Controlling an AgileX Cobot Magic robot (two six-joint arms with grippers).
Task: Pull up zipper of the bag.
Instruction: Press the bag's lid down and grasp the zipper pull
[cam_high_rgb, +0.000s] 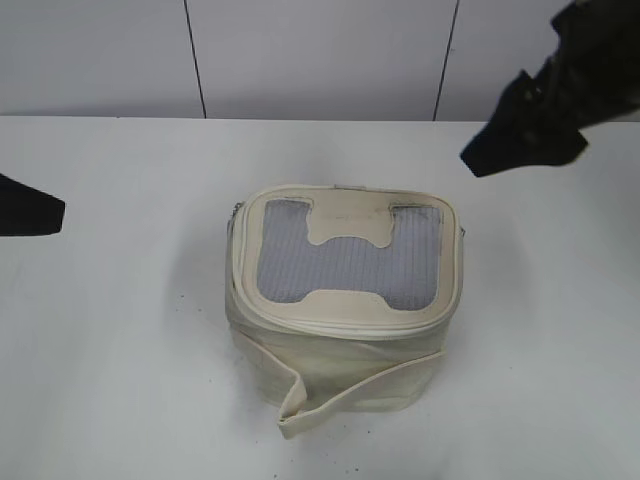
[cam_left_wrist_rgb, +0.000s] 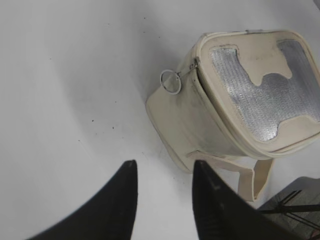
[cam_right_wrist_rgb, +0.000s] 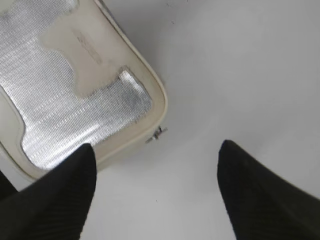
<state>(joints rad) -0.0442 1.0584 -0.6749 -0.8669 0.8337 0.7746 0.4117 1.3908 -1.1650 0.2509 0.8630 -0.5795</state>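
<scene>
From the exterior view, the bag (cam_high_rgb: 345, 300) sits in the middle of the frame on the white table (cam_high_rgb: 110, 330), mesh top facing up, its strap band (cam_high_rgb: 330, 400) trailing toward the bottom edge. The left gripper (cam_high_rgb: 30, 205) only pokes in at the left edge and the right gripper (cam_high_rgb: 525, 125) hangs at the upper right, both well apart from the bag; from here I cannot tell how their jaws stand.

In the left wrist view, the left gripper (cam_left_wrist_rgb: 162, 200) fills the bottom of the frame with its fingers apart and nothing between them. The bag lies in the upper right, and the zipper (cam_left_wrist_rgb: 196, 67) shows at its near corner, a silver ring pull (cam_left_wrist_rgb: 170, 81) sticking out to the left of the rim. That ring looks like the thing to pinch: I'd come in low with the jaws square across it.

In the right wrist view, the right gripper (cam_right_wrist_rgb: 157, 192) is spread wide and empty at the bottom. A small metal pull (cam_right_wrist_rgb: 158, 133) juts from the bag's corner at centre. This arm would do well to steady the bag while the other draws along the track.
</scene>
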